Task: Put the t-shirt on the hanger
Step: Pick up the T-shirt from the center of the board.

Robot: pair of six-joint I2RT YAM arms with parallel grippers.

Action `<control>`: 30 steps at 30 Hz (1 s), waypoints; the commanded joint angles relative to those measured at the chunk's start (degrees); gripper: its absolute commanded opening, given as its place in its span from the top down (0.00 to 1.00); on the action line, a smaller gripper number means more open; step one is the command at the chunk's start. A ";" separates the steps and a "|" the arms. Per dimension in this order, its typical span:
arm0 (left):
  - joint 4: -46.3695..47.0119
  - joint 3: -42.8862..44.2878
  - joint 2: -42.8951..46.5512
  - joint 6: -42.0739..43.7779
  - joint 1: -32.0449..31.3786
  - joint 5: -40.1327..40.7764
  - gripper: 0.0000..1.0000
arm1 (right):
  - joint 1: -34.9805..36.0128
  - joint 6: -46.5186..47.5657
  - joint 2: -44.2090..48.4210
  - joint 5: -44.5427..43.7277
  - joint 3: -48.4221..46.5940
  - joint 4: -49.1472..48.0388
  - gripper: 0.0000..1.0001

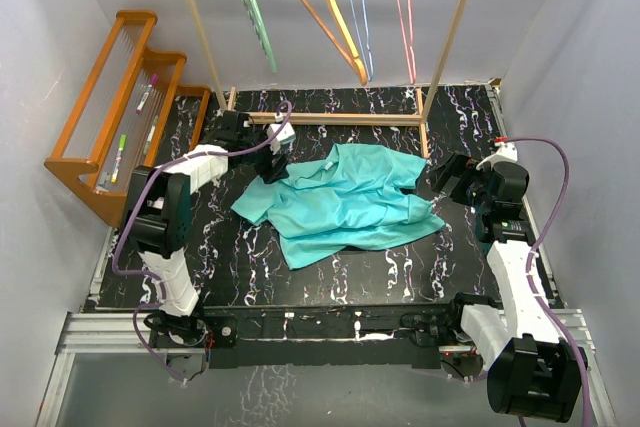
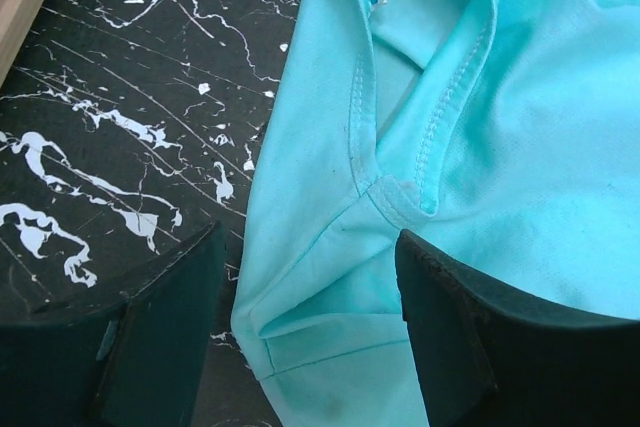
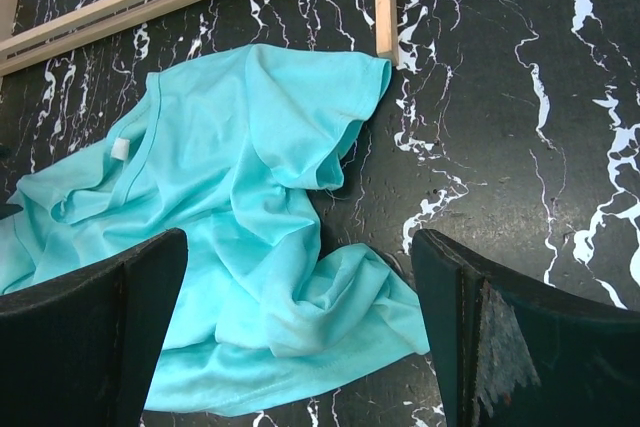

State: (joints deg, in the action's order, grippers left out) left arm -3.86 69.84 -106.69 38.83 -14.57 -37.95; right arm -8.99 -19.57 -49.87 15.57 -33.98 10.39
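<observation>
On counter, limp, light t-shirt lies crumpled; we judge shoulder seam best hold. Left gripper apart astride it, right gripper wide apart.

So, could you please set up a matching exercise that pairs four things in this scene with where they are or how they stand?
Things:
1. t-shirt
2. mint-green plastic hanger
3. orange wooden hanger
4. left end effector

Places or states:
A. hanging second from the left among the four hangers
B. lying crumpled on the black marbled table
C. jaws apart, either side of the shirt's shoulder seam by the collar
D. hanging leftmost among the four hangers

Pairs: 1-B, 2-D, 3-A, 4-C
</observation>
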 commanded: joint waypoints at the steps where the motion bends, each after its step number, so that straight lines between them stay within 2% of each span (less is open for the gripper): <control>1: -1.01 1.47 -1.48 5.82 1.00 -5.07 0.33 | 0.21 0.89 0.06 0.86 -2.60 -1.49 0.02; 6: -4.36 4.62 -5.12 8.61 1.51 -6.10 0.40 | 0.18 0.89 0.03 0.66 -2.58 -1.21 0.02; 13: -6.94 4.78 -7.17 13.77 1.51 -6.57 0.44 | 0.16 1.61 -0.32 0.36 -3.68 -0.03 0.02; 16: -7.87 5.38 -8.39 14.47 1.53 -6.77 0.54 | 0.20 1.48 -0.40 0.24 -3.76 -0.02 0.02; 19: -7.55 5.43 -8.78 13.73 1.56 -7.22 0.72 | 0.15 1.39 -0.39 0.23 -3.54 -0.11 0.02; 22: -6.76 4.94 -8.43 13.09 1.52 -7.20 0.97 | 0.15 1.38 -0.40 0.23 -3.10 -0.33 0.02; 23: -6.59 4.81 -8.13 12.78 1.60 -7.07 1.00 | 0.20 1.32 -0.41 0.29 -3.04 -0.41 0.02; 30: -6.90 5.93 0.72 4.73 2.12 -8.71 1.00 | 0.14 3.35 -0.93 3.18 -5.01 -0.72 0.02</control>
State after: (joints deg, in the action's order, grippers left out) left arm -10.13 73.63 -114.74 48.05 -13.13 -42.72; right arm -8.99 -18.68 -50.39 16.49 -34.52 12.23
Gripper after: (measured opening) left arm 0.018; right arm 0.982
